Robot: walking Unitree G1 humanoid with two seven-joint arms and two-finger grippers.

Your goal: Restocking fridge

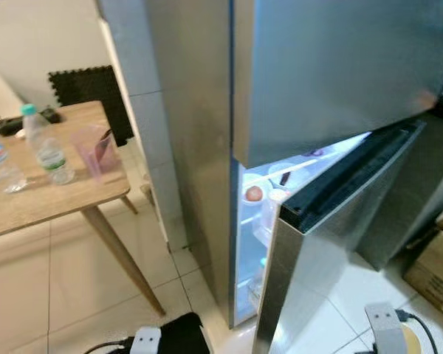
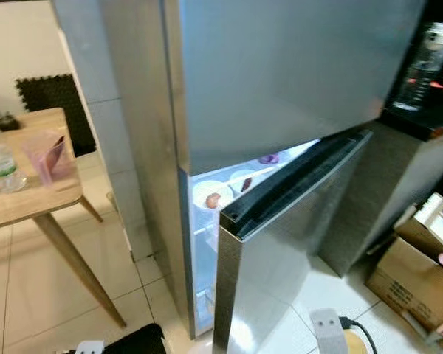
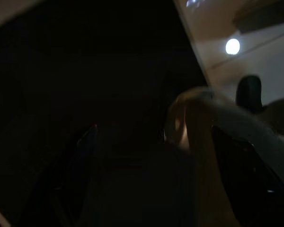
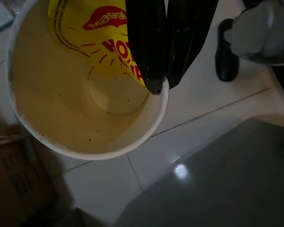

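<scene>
The right claw (image 4: pixel 161 87) is clenched on the rim of a Maggi noodle cup (image 4: pixel 80 94), held low over the tiled floor (image 4: pixel 203 118) beside the fridge (image 1: pixel 207 147). The fridge's lower door (image 1: pixel 332 243) stands ajar. The left claw's state cannot be told.

Home kitchen: steel fridge (image 1: pixel 310 88), wooden table (image 1: pixel 29 199), tiled floor (image 1: pixel 74 287).

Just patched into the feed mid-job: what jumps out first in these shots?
The tall steel fridge stands right ahead, its lower door swung partly open on a lit interior with an egg on a shelf. The right claw is pinched on the rim of an empty Maggi noodle cup above the floor tiles. To the left, a wooden table carries two water bottles.
</scene>
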